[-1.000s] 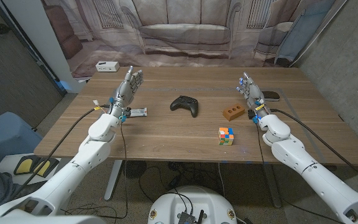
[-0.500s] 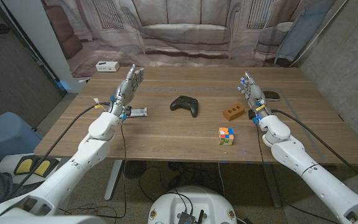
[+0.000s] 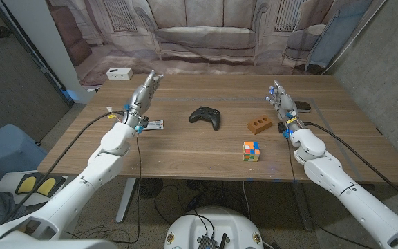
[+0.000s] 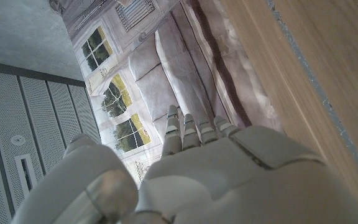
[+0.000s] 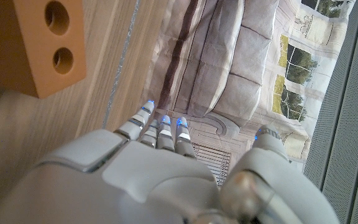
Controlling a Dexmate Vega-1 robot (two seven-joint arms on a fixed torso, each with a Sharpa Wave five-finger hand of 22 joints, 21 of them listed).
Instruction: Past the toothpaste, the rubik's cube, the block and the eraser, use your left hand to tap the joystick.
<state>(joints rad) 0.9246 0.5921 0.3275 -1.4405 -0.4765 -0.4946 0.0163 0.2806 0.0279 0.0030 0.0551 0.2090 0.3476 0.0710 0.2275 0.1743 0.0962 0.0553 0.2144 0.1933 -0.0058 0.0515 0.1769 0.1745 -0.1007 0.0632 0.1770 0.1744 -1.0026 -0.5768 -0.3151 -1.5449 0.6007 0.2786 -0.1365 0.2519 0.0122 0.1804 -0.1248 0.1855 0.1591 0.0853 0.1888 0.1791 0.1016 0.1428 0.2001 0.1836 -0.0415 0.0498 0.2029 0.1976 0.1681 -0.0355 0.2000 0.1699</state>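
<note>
A robot stands at a wooden table [image 3: 185, 149], both arms reaching in from the near corners. The black joystick [image 3: 206, 117] lies at mid-table, untouched, well to the right of the left hand [image 3: 141, 100], which is raised with its fingers straight and together, holding nothing. Just beside that hand's wrist, on the near side, lies the toothpaste [image 3: 154, 124]. To the right of the joystick sits the brown block [image 3: 258, 125], with the rubik's cube [image 3: 251, 151] nearer the front edge. The right hand [image 3: 282, 105] stands at the right of the table, fingers extended and empty, with a dark eraser [image 3: 301, 106] just beyond it on its right side. The head camera takes in the whole layout; the right wrist camera shows instead the block [image 5: 33, 46] up close, its two round holes plain, beside the right hand [image 5: 154, 168]. The left wrist camera shows the left hand [image 4: 197, 168] from behind, fingers together and straight, above the table's edge.
</note>
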